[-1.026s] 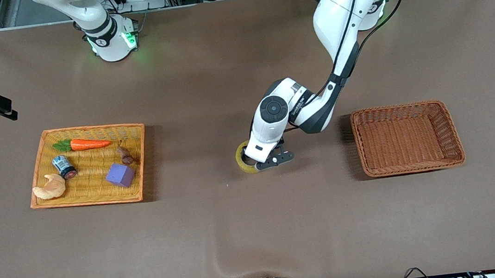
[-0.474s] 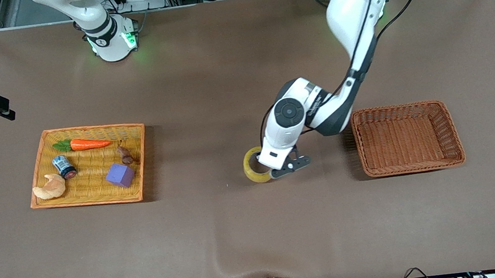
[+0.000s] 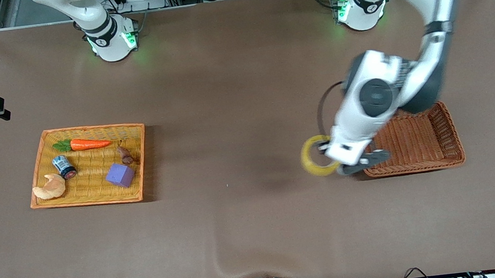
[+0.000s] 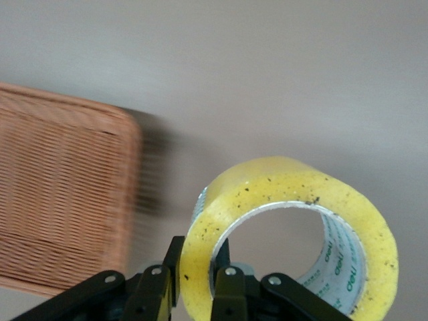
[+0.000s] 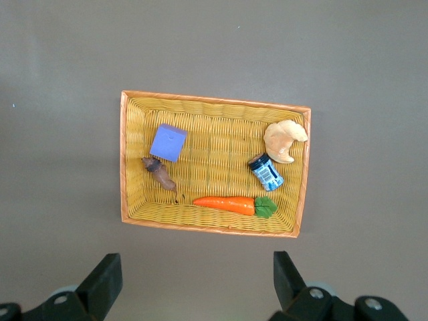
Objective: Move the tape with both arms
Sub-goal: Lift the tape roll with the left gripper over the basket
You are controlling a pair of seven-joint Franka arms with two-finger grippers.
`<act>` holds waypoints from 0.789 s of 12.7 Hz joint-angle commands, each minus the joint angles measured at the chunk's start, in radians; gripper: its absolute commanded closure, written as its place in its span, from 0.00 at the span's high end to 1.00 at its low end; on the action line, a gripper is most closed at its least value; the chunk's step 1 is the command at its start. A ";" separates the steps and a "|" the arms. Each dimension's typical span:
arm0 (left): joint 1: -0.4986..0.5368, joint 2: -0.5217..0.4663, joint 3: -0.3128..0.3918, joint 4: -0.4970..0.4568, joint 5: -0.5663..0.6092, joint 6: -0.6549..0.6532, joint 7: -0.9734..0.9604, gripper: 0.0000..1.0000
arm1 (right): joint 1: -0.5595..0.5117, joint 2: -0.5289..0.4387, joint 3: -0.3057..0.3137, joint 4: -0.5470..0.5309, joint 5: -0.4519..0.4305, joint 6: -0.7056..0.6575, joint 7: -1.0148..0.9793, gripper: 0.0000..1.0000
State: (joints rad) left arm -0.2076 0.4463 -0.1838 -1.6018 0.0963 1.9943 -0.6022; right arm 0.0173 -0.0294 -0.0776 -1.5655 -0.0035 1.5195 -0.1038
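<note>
Since half a second ago, the left gripper has carried the tape from mid-tabletop toward the left arm's end; it now hangs above bare tabletop just beside the brown basket, at the basket's edge that faces the right arm's end. Jaws clamped on the roll's wall, one finger inside the core, the other outside. Roll held roughly flat, hollow core open to the wrist camera; the left wrist view shows the tape with the brown basket beside it, not under it. The left arm's wrist body overlaps the brown basket's corner in the front view.

Right gripper waits high over the yellow basket near the right arm's end, jaws spread apart and empty. Yellow basket contents, unchanged: carrot, blue-labelled can, croissant, purple block, small brown piece. The brown basket's visible part holds nothing.
</note>
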 commanded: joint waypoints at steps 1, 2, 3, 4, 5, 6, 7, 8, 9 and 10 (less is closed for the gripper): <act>0.146 -0.106 -0.017 -0.179 0.016 0.020 0.181 0.00 | 0.001 0.002 0.002 0.010 -0.017 -0.012 0.041 1.00; 0.193 -0.118 -0.017 -0.210 0.017 0.026 0.249 0.00 | 0.000 0.002 0.002 0.010 -0.013 -0.013 0.082 1.00; 0.242 -0.130 -0.019 -0.242 0.017 0.035 0.301 0.00 | 0.000 0.002 0.002 0.010 -0.012 -0.015 0.105 1.00; 0.270 -0.149 -0.020 -0.286 0.019 0.055 0.324 0.00 | 0.000 0.002 0.002 0.010 -0.012 -0.016 0.101 1.00; 0.286 -0.176 -0.020 -0.350 0.023 0.105 0.338 0.00 | 0.001 0.002 0.002 0.010 -0.016 -0.016 0.098 1.00; 0.315 -0.196 -0.020 -0.410 0.051 0.156 0.372 0.00 | 0.001 0.002 0.002 0.008 -0.021 -0.016 0.095 1.00; 0.348 -0.204 -0.022 -0.453 0.075 0.197 0.401 0.00 | 0.001 0.003 0.002 0.005 -0.021 -0.030 0.092 1.00; 0.379 -0.204 -0.022 -0.484 0.077 0.225 0.418 0.00 | -0.003 0.011 0.002 0.004 -0.021 -0.048 0.090 1.00; 0.393 -0.208 -0.022 -0.513 0.077 0.250 0.442 0.00 | -0.003 0.032 0.002 0.007 -0.021 -0.055 0.090 1.00; 0.419 -0.207 -0.022 -0.550 0.079 0.295 0.478 0.00 | -0.005 0.039 0.002 0.007 -0.020 -0.053 0.088 1.00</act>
State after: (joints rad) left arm 0.1634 0.2914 -0.1898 -2.0576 0.1545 2.2191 -0.1738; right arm 0.0171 -0.0157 -0.0783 -1.5674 -0.0042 1.4766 -0.0277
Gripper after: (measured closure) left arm 0.780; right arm 0.000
